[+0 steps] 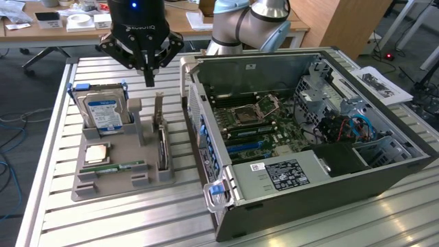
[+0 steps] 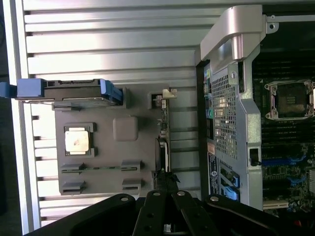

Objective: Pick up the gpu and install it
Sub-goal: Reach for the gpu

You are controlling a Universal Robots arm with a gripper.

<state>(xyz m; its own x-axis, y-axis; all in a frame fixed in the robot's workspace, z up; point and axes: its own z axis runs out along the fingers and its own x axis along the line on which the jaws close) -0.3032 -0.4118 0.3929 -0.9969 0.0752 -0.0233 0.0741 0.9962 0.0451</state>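
**Green GPU card on edge in grey holder; fingers pressed together, empty**

Green circuit board, thin and flat: I see the gpu (image 1: 162, 141) standing on its long edge in a slot of the grey moulded holder (image 1: 103, 189) on the tabletop (image 1: 123, 221). Its long axis runs from far to near in the exterior view, roughly parallel to the side of the open computer case (image 1: 309, 139). The case sits just beside it on the exterior view's right. A taller, narrow upright part stands at the card's far end; I cannot tell whether that is the metal bracket. In the wrist view the card appears edge-on as a thin dark strip.

The gripper (image 1: 148, 80) hangs above the far end of the holder, apart from the card. Its black fingers (image 1: 149, 69) are pressed together to a point and pinch nothing.

The holder also carries:
- a silver hard drive (image 1: 103, 113) with a blue label, upright between blue rails;
- a square metal-lidded processor (image 1: 96, 153), lying flat;
- a narrow green memory stick (image 1: 120, 167), seated in small clips.

The tabletop is ribbed silver slats. The case is grey sheet metal with a perforated end panel, and its circuit board is exposed.
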